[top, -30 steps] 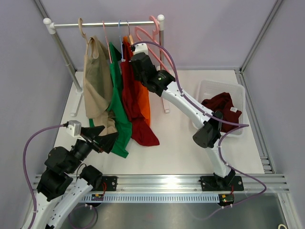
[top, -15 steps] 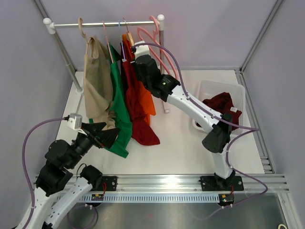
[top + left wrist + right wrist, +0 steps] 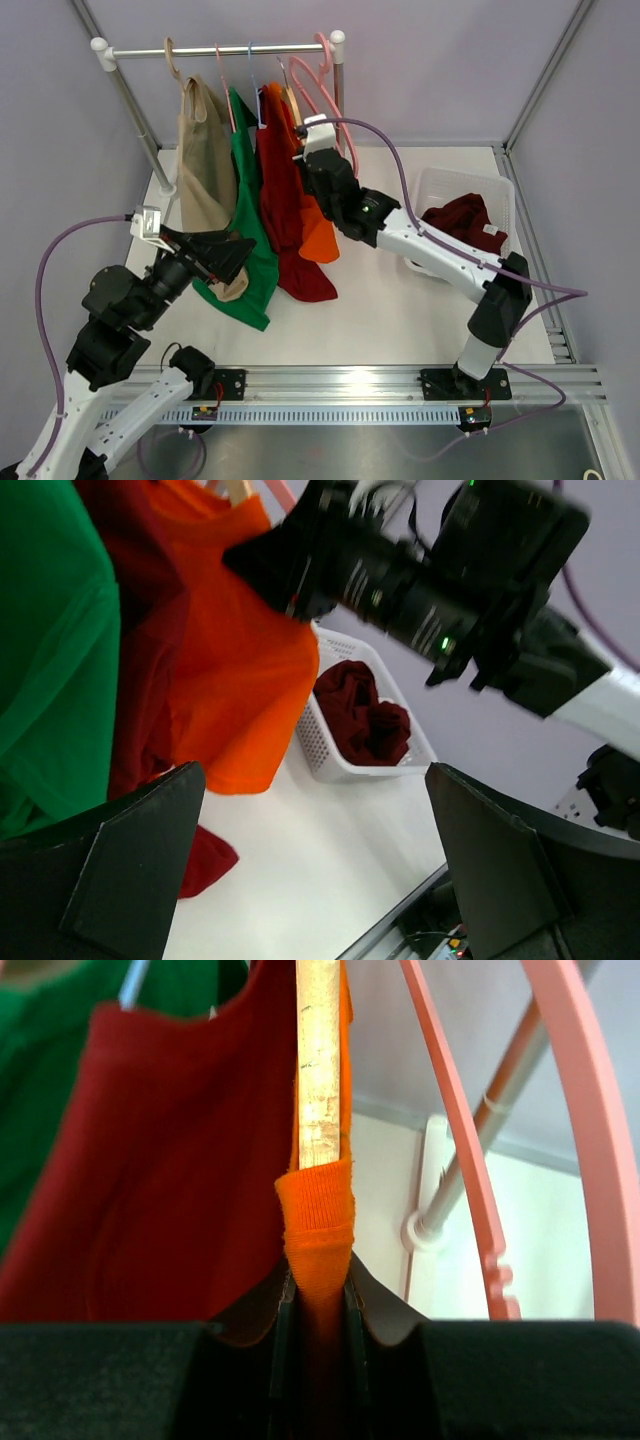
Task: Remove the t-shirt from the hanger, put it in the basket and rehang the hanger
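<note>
Right fingers (image 3: 385, 1312): closed down to a narrow slit, pinching a fold of the orange t-shirt (image 3: 318, 1222) where the cloth wraps the lower end of the wooden hanger (image 3: 319, 1060) arm. Left fingers (image 3: 130, 850): spread wide with nothing between them, hovering high beside the green shirt (image 3: 250, 240) and pointing toward the orange one.

Task item: the orange t-shirt is on its hanger, lifted off the rail (image 3: 220, 49), rightmost garment, pressed against the dark red shirt (image 3: 285, 210). One shoulder is gathered in your pinch. The far shoulder is not visible, so you can't tell whether it is on or off.

Risks, as judged from here:
- The pinch is small and sits on ribbed edge fabric — a sharp pull could let it slide out.
- Only your pinch through the cloth holds the hanger. Pull along the arm and the whole hanger may swing with the shirt on it.
- The dark red shirt touches the orange one, so cloth could drag with it or get caught up.
- The empty pink hangers (image 3: 322, 62) hang just beside your wrist — a wide sweep could knock them.

Suggest you bring the left fingers in to steady things before pulling hard.
</note>
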### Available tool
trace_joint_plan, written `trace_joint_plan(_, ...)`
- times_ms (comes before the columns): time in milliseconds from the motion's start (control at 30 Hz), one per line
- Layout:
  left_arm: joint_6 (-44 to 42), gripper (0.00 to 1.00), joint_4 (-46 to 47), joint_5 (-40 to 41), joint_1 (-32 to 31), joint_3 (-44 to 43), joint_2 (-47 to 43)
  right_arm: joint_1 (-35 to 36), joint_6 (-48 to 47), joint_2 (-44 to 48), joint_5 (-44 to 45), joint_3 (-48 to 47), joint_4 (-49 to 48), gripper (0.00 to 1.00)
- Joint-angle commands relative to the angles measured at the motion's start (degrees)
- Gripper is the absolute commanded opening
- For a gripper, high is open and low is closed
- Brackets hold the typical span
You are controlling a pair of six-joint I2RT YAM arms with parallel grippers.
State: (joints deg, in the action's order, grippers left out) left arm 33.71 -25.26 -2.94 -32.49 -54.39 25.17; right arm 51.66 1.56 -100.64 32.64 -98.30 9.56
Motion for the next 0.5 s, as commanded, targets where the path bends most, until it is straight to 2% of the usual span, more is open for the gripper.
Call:
trace_joint_plan(0,4.1,0.98,7.1,-3.7,0.3,-3.2,4.3,2.2,2.7,8.8,3.7,6.7,-8.9,0.0)
trace_joint_plan(133,7.3,0.97,11.4,-4.9,0.2,-5.3,10.0,4.5,5.2,15.0,5.2,13.4,-8.9,0.0)
trace_joint_plan(300,9.2,0.97,14.3,-7.9,-0.6,-11.7,21.5,7.9,8.3,22.8,5.9,21.3,-7.8,0.0)
trace_joint_plan(467,6.7,0.98,16.1,-4.2,-7.2,-17.5,30.9,14.0,10.5,29.4,7.6,26.3,-5.3,0.0)
